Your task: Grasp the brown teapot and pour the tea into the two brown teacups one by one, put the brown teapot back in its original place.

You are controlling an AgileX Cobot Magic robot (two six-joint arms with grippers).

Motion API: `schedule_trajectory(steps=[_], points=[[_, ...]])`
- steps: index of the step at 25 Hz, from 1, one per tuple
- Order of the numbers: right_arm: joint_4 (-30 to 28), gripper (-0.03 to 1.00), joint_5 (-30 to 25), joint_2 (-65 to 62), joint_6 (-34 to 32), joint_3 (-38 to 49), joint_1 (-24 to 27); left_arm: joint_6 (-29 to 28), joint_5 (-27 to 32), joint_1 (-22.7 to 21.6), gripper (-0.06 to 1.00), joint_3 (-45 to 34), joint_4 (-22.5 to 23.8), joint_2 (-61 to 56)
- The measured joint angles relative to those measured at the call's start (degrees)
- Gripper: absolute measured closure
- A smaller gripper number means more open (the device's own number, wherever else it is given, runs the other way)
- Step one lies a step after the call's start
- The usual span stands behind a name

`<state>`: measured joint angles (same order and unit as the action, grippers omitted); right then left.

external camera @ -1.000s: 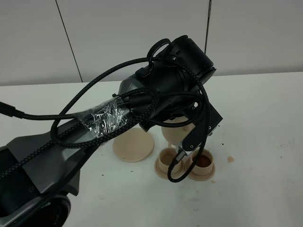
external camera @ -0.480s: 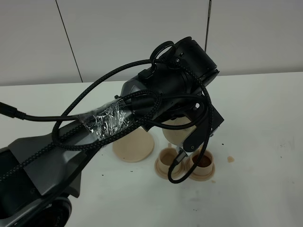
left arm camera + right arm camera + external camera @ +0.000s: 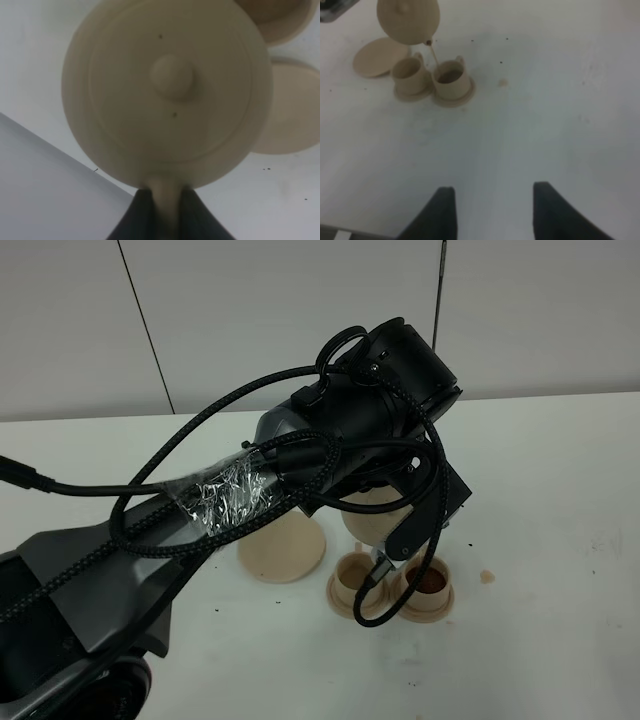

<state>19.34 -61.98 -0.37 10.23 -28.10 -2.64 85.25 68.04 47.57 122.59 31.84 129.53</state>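
Note:
The brown teapot (image 3: 171,76) fills the left wrist view, its knob lid facing the camera. My left gripper (image 3: 164,215) is shut on its loop handle. In the exterior view the teapot (image 3: 375,520) hangs tilted above the two brown teacups, mostly hidden under my left arm. From the right wrist view, a thin stream of tea runs from the teapot (image 3: 408,17) into the right teacup (image 3: 451,77); the left teacup (image 3: 410,75) stands beside it. The right teacup (image 3: 428,585) shows brown tea; the left one (image 3: 352,585) looks pale inside. The wide saucer (image 3: 282,545), the original place, lies bare. My right gripper (image 3: 492,210) is open, well above the table.
A small brown spot (image 3: 487,576) lies on the white table (image 3: 560,500) right of the cups. My left arm and its cables (image 3: 230,495) cross the middle of the exterior view. A pale wall stands behind the table.
The left wrist shifted slightly with the teapot about a second ago; over the last half second nothing visibly moved.

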Motion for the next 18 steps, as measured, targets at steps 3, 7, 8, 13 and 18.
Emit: schedule_trajectory(steps=[3,7,8,13,18], points=[[0.00,0.62,0.00,0.00,0.00,0.00,0.00,0.00,0.00,0.00,0.77,0.00,0.00,0.00],[0.00,0.62,0.00,0.00,0.00,0.00,0.00,0.00,0.00,0.00,0.77,0.00,0.00,0.00],[0.00,0.62,0.00,0.00,0.00,0.00,0.00,0.00,0.00,0.00,0.77,0.00,0.00,0.00],[0.00,0.62,0.00,0.00,0.00,0.00,0.00,0.00,0.00,0.00,0.77,0.00,0.00,0.00],[0.00,0.62,0.00,0.00,0.00,0.00,0.00,0.00,0.00,0.00,0.77,0.00,-0.27,0.00]])
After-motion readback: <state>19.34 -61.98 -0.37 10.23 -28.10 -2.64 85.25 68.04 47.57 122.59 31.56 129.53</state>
